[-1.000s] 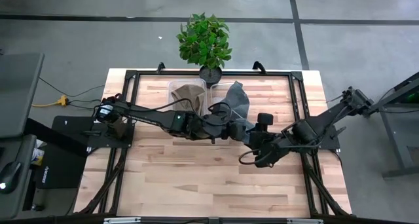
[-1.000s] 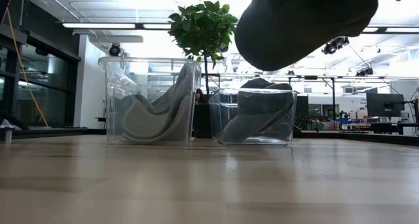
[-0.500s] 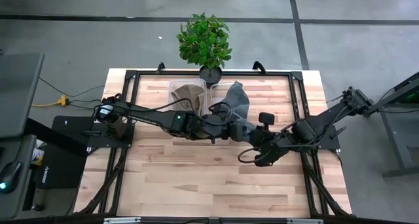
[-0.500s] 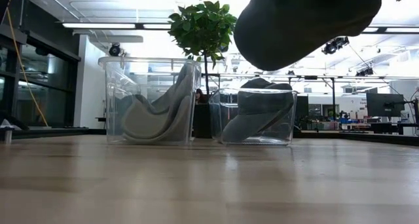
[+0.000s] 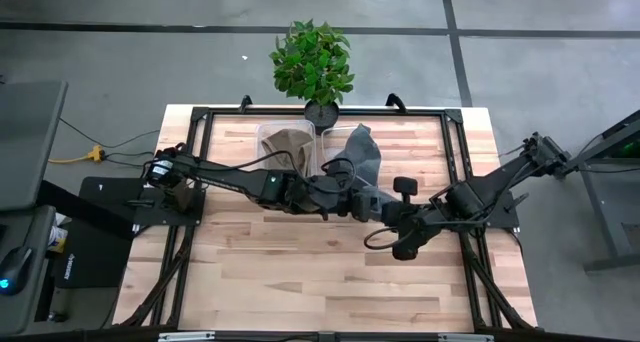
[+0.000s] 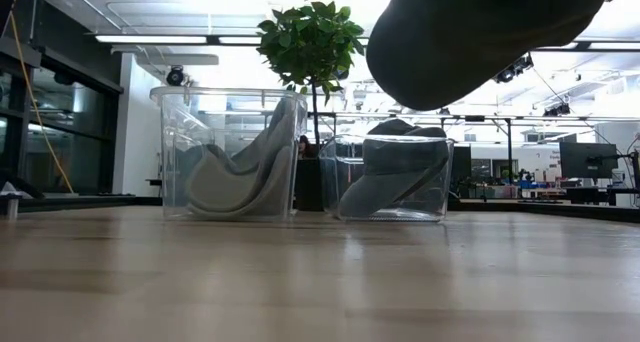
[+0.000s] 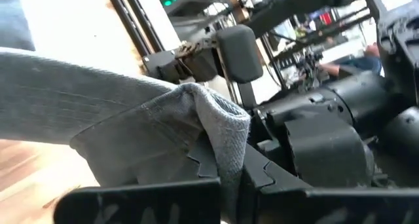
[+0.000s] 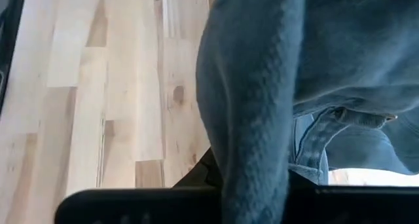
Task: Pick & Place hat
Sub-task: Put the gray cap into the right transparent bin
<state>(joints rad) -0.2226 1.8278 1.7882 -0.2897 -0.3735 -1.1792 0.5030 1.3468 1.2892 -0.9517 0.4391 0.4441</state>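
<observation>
Spanning the scene: light wooden plank table (image 5: 300, 272) on a black frame, both dark arms reaching over its middle from opposite sides.
Potted plant: leafy green plant in a small dark pot (image 5: 312, 60), standing at the far edge of the table, just behind the two bins.
Left bin: clear plastic bin (image 6: 225, 154) near the far edge, with a grey fabric piece slumped inside it.
Right bin: smaller clear plastic bin (image 6: 392, 178), just beside the first, with another grey fabric item inside that rises above its rim.
Hat: blue-grey denim soft hat (image 7: 131, 129), held in the air above the table's middle, in front of the right bin; in the low view its dark underside (image 6: 480, 37) hangs well clear of the wood, and the right wrist view shows blue-grey denim (image 8: 262, 93) draped past that arm's fingers.
Left end effector: left end effector (image 7: 226, 178) at the table's centre, clamped on the hat, a fold of denim pinched between its toothed fingers.
Right end effector: right end effector (image 5: 392, 214) just beside the left one, up against the hat; its fingers are now closed on the fabric.
</observation>
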